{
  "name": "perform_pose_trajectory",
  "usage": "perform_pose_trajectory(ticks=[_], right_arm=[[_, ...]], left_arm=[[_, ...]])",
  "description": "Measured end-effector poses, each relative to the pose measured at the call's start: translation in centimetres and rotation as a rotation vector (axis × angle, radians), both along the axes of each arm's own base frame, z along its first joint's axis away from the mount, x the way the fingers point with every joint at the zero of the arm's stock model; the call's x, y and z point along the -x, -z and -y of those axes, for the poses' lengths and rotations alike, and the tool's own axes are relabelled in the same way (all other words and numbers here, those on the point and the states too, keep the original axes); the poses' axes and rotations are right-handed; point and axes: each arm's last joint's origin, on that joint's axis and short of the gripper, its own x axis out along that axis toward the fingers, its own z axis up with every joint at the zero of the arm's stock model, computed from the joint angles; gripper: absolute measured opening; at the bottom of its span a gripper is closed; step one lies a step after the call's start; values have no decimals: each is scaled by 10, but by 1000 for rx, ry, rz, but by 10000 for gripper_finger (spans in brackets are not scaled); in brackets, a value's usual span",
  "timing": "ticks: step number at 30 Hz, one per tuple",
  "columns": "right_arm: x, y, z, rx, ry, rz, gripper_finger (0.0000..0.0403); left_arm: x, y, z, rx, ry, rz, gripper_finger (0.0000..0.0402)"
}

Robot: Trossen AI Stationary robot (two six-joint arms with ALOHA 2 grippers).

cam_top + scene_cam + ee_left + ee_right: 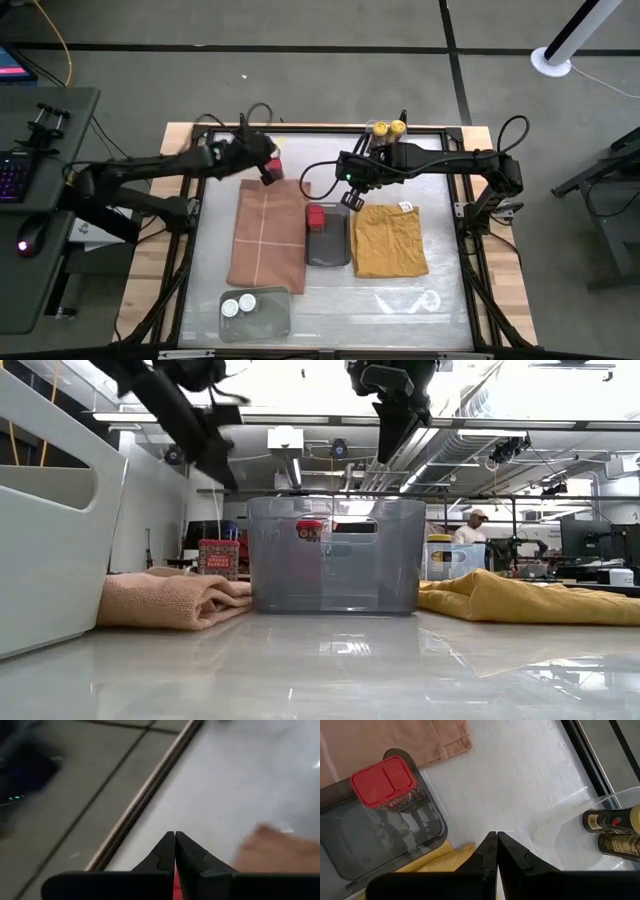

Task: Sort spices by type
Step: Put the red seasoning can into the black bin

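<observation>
My left gripper (268,166) is shut and hangs over the far left of the table, above a red boxy tin (273,172) that stands on the table (219,557). A red sliver shows below the shut fingers (175,885). My right gripper (497,851) is also shut and raised (392,450), between the dark grey tray (327,248) and the far clear tray. The second red tin (384,782) stands in the grey tray. Both yellow-capped dark jars (615,820) stand in the clear tray (388,130) at the far edge. Both white-capped jars (239,304) sit in a clear tray at the near left.
A pink folded cloth (268,235) lies left of the grey tray and a yellow cloth (388,240) lies right of it. Something clear (408,300) glints on the near right of the table. A pale container wall (50,510) fills the low view's left. A person (478,520) sits far behind.
</observation>
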Motion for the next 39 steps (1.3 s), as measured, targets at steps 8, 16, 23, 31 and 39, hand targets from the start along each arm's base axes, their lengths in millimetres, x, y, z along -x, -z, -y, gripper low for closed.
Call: perform_pose_trajectory(ticks=[8,16,23,31,39], right_arm=[[-2,-1,7,-9,14,35,0],[-5,-2,10,-57,4,66,0],[-1,0,4,-63,-7,15,0],[17,-7,-12,-49,-37,-70,0],[46,-32,-34,-17,-18,-35,0]], left_arm=[[35,-3,-52,469,-12,65,2],[27,-33,-87,812,196,231,66],[17,-41,-92,688,88,139,103],[20,-39,-91,658,22,78,104],[21,-38,-90,651,-5,55,104]])
